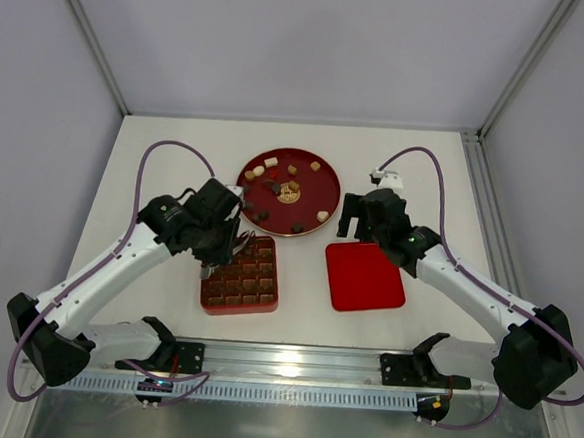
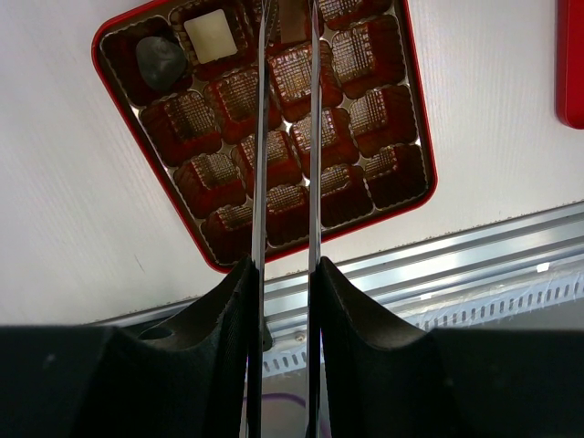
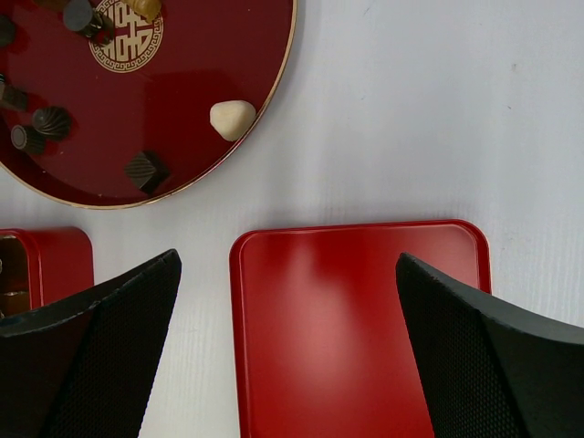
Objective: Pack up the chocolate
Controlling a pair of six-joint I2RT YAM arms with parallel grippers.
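Loose chocolate pieces [image 1: 274, 163], dark, tan and cream, lie on a round red plate [image 1: 309, 185]. The square red tray [image 1: 239, 312] sits in front of it. In the left wrist view the tray [image 2: 415, 109] holds a dark piece [image 2: 161, 60] and a cream-white piece [image 2: 211, 35] in two far-row cells. My left gripper [image 2: 290, 9] hangs over that far row, its thin blades closing on a brown piece [image 2: 292, 20]. My right gripper [image 3: 287, 265] stands open above the flat red lid [image 3: 356, 328], holding nothing.
The lid [image 1: 365, 276] lies right of the tray. In the right wrist view, a cream piece [image 3: 233, 119] and a dark cube [image 3: 146, 171] sit near the plate's [image 3: 201, 82] rim. A metal rail [image 1: 292, 364] runs along the near table edge.
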